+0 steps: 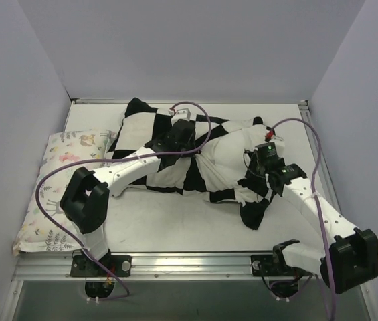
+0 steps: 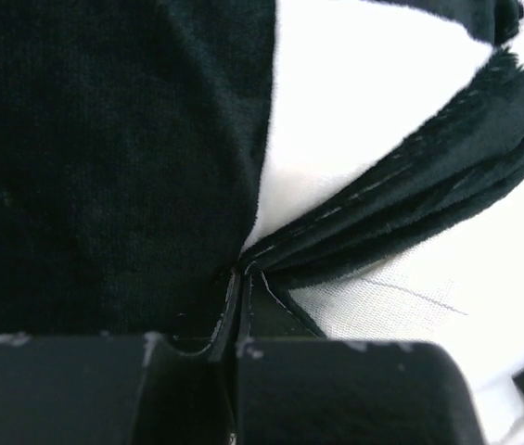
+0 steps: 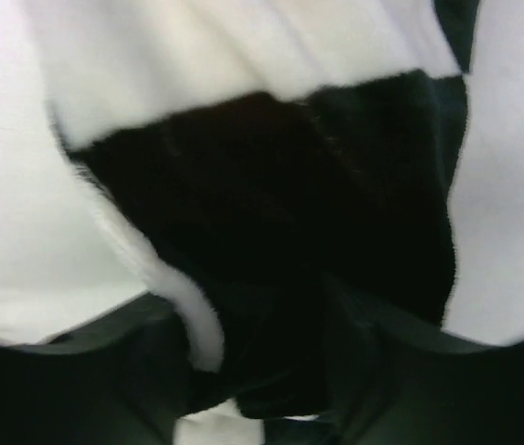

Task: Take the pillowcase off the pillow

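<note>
One floral pillow [image 1: 61, 180] lies along the counter's [image 1: 175, 221] left edge. At mid-counter, one checkered pillowcase [image 1: 142, 127], clenched in the left fingers [image 2: 336, 394], partly covers one white pillow [image 1: 232, 150]. The right fingers [image 3: 456, 389] straddle its cloth; I cannot tell whether they grip it. Bare counter runs along the front edge.

Pillowcase [image 1: 138, 127] is lying across the middle of the desk [image 1: 175, 221], with the pillow [image 1: 232, 154] sitting inside it toward the right end. Smaller pillow [image 1: 61, 180] is lying along the desk's left edge, just beside the pillowcase's left end. Left tool [image 1: 178, 137] is resting on the pillowcase near its middle, pinching a fold. Right tool [image 1: 259, 160] is sitting at the right end, with fabric lying between its fingers [image 3: 141, 371].
</note>
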You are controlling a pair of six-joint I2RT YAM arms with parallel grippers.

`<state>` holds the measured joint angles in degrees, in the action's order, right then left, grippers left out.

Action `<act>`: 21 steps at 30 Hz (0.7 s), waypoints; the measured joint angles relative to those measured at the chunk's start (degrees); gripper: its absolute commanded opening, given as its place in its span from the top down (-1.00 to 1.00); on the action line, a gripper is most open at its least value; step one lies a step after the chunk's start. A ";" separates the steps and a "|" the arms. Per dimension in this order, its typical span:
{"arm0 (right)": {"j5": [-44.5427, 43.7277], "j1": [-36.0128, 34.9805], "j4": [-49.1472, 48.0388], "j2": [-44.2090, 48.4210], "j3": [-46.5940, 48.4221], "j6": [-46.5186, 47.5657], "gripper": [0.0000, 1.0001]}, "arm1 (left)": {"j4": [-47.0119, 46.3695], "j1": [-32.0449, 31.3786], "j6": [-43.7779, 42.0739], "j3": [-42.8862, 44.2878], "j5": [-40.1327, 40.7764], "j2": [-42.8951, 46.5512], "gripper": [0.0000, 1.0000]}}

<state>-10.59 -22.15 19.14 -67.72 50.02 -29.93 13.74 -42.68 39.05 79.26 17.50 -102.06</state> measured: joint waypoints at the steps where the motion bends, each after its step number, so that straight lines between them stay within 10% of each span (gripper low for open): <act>1: 0.52 1.68 -0.52 0.55 -1.99 -0.07 0.44 | 0.04 0.20 0.24 0.00 -0.52 0.02 1.00; 6: 4.15 16.35 -1.33 10.16 -9.18 -1.51 1.00 | 0.13 2.03 1.09 -0.48 -3.41 0.57 1.00; 12: 20.46 30.36 -9.35 11.06 -18.18 -6.60 1.00 | -0.37 6.12 2.93 -4.39 -10.99 4.87 1.00; 21: 42.03 26.82 -35.36 -9.55 -22.27 -14.75 0.91 | 0.83 3.13 -1.70 -2.47 -7.23 3.06 1.00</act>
<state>31.44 4.67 -16.23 -77.28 27.75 -44.69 14.57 -39.55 37.34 76.79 10.26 -99.00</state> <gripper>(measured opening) 0.046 0.012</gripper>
